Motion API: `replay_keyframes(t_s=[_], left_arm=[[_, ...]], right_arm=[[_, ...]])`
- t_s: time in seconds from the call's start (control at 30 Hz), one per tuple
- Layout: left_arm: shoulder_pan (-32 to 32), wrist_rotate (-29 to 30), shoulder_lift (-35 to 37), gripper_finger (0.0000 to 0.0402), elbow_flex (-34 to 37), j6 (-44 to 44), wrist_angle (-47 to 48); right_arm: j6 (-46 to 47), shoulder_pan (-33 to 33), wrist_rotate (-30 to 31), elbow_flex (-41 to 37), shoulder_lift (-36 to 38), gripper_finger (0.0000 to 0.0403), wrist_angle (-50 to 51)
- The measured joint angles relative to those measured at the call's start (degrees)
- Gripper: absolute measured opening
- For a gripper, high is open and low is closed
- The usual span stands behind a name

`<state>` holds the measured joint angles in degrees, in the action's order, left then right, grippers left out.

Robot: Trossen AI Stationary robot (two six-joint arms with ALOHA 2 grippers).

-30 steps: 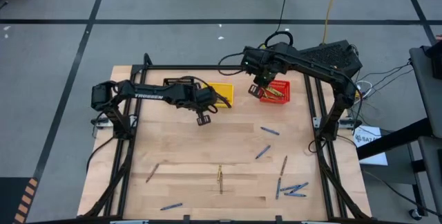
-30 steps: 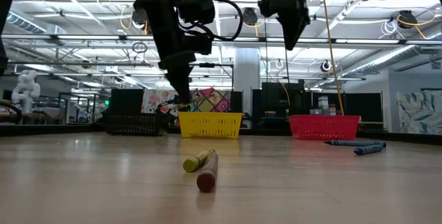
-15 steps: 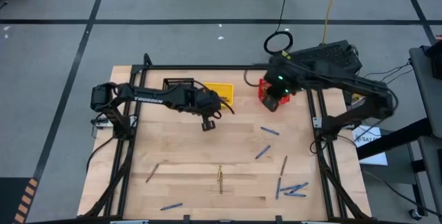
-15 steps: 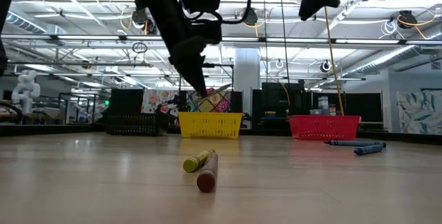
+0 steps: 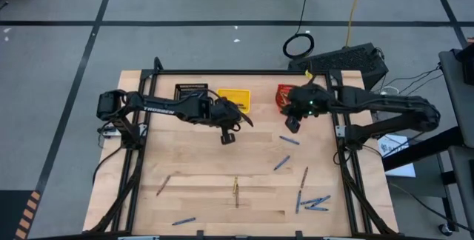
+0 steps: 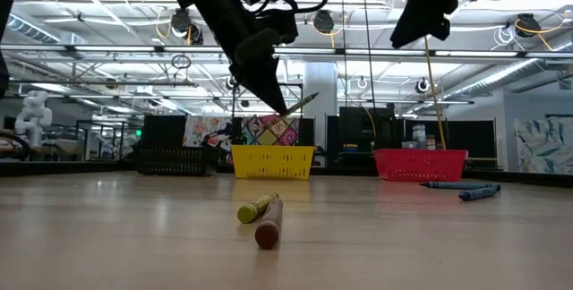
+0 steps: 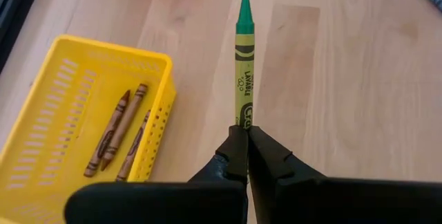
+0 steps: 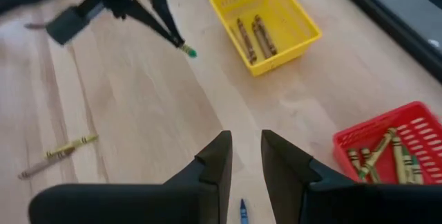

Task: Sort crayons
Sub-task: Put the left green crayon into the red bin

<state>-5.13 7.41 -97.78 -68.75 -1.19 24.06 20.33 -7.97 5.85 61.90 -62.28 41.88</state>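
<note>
In the left gripper's (image 7: pixel 246 140) fingers, an olive-yellow, green-tipped crayon (image 7: pixel 244 65).

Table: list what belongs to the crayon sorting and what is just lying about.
Part of the job:
- green crayon pinched in the left claw
- loose blue crayons on the table
- yellow basket, red basket, black basket

Just lying about:
- cable coil on the floor

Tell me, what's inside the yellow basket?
The yellow basket holds three brown crayons lying side by side, seen through the left wrist view. The near wall covers the ends of some.
</note>
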Motion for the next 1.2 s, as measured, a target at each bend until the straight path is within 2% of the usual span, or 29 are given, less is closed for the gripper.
replay_keyframes(t_s=[0.2,0.5,0.77,1.0,1.2], left_arm=[[0.0,-2.1,0.0,0.0,0.0,0.0,-1.8],[0.0,-4.9,0.0,0.0,0.0,-0.2,-9.1],[0.0,-7.2,0.0,0.0,0.0,0.0,-16.5],[0.0,-10.0,0.0,0.0,0.0,0.5,-22.2],[0.1,-11.3,0.0,0.0,0.0,0.5,-23.8]], right_arm=[[0.0,2.2,0.0,-3.5,0.0,0.0083,-3.1],[-2.8,5.7,0.5,-3.7,0.0,0.0121,-6.1],[-5.3,9.5,6.3,-3.7,-1.4,0.0122,-7.4],[-6.7,11.6,10.6,-3.7,-5.4,0.0123,-7.7],[-7.7,12.4,10.6,-3.7,-7.2,0.0121,-14.4]])
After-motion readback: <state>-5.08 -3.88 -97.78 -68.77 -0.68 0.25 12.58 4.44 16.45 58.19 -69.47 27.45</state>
